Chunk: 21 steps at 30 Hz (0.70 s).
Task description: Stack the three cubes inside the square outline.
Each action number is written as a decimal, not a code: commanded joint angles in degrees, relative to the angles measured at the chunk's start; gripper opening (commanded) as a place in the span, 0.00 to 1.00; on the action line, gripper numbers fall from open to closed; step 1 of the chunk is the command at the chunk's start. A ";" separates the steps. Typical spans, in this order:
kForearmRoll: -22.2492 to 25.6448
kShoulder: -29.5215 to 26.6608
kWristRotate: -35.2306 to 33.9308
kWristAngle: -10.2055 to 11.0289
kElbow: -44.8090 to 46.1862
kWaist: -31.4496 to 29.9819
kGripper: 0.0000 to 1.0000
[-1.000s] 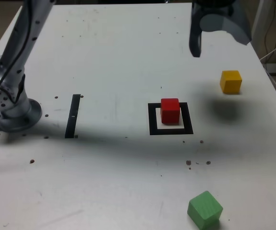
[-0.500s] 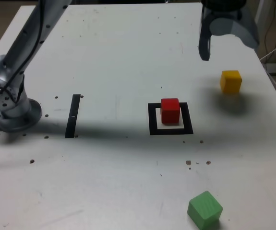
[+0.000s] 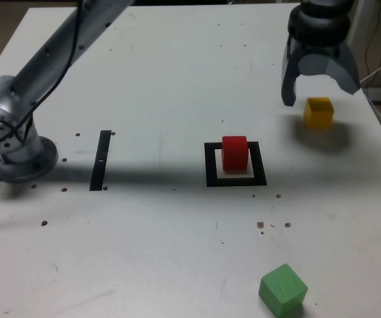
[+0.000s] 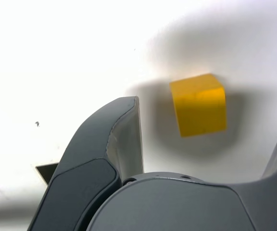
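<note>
Here, the robot arm's tool hangs above the far right part of the white desk in the exterior view, its two dark grey fingers spread wide apart and holding nothing. The yellow cube sits on the desk just below and between those fingers, not touched by either; the wrist view shows the same yellow cube lying in the gap ahead of the tool, with its shadow cast on the pale surface around it. Near the middle of the desk, the red cube stands inside the square outline, set toward the far side of the pale centre. The green cube rests alone at the near edge, toward the exterior view's right, well apart from the other two and turned at an angle to the desk's edge. A thin black bar lies flat to the exterior view's left of the square, and beyond it the arm's grey base sits at the left edge, with the arm reaching up and across the far side of the desk. Small dark specks dot the desk.
</note>
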 commanded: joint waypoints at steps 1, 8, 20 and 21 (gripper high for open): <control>-0.45 1.38 0.08 0.24 -0.31 0.41 0.94; -0.51 3.42 0.09 -0.45 -0.12 0.77 0.86; -1.85 4.33 0.12 -0.70 -0.82 0.68 0.53; -2.21 4.35 0.15 -0.73 -0.89 0.62 0.49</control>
